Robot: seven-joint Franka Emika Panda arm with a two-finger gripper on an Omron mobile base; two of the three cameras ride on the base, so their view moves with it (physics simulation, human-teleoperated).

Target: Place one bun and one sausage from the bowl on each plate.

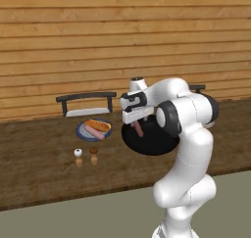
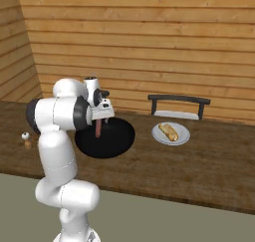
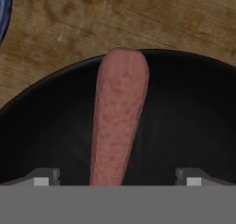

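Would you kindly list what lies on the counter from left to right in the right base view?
Small shakers → black bowl with a sausage in it → blue-grey plate holding a bun.

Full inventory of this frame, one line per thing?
Large round black bowl: one, black, middle of the counter.
Long pink sausage: one, lying in the bowl, between the open pincer's tips.
Small round blue-grey plates: two; one holds a golden bun and a sausage, the other holds a bun.
Small shakers: two, white-topped and brown-topped, near the counter's front.
Dark racks: two, by the wall.
Brown wooden counter: one.
Pincer: one, open, over the bowl.
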